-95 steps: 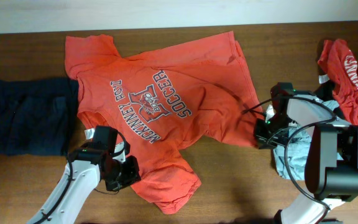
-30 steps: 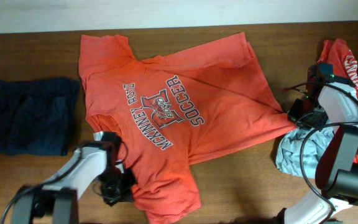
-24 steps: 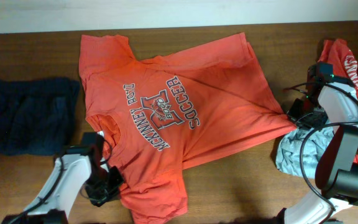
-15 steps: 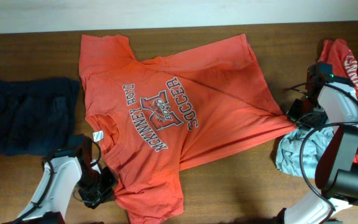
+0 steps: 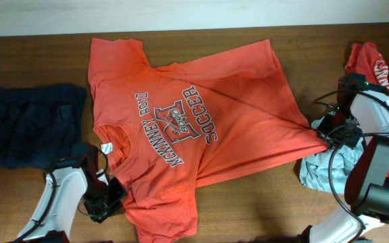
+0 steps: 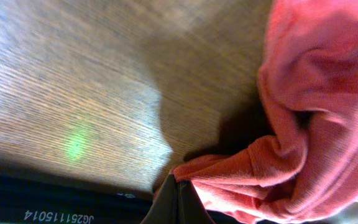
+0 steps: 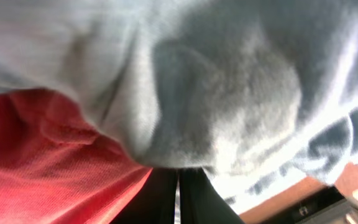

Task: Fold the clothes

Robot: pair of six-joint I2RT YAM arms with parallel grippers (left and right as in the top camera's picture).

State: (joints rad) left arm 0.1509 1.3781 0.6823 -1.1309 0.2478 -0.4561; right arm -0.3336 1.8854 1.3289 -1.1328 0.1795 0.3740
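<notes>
On the counter (image 5: 262,202), center, the orange tee (image 5: 194,128) lay print-up and skewed, w/ its collar toward the near-left and its hem toward the right. I had my left fingers (image 5: 105,201) pressed together on the tee's near-left edge, just below the collar tag. Left wrist cam confirmed: fingers (image 6: 166,200) pinching a fold of orange cloth (image 6: 316,112), bare wood (image 6: 73,93) beside it. My right fingers (image 5: 329,133) were closed on the tee's right corner, which was drawn out to a point. On the right wrist cam the fingers (image 7: 160,194) were nipping red-orange fabric (image 7: 42,168), w/ a pale grey-blue garment (image 7: 229,81) crowding the rest of the view. Overhead, that grey-blue piece (image 5: 316,170) sat crumpled just beside the right arm. A red printed tee (image 5: 377,71) was bunched at the far right edge, and a navy garment (image 5: 32,125) lay at the left, close to the orange tee.
</notes>
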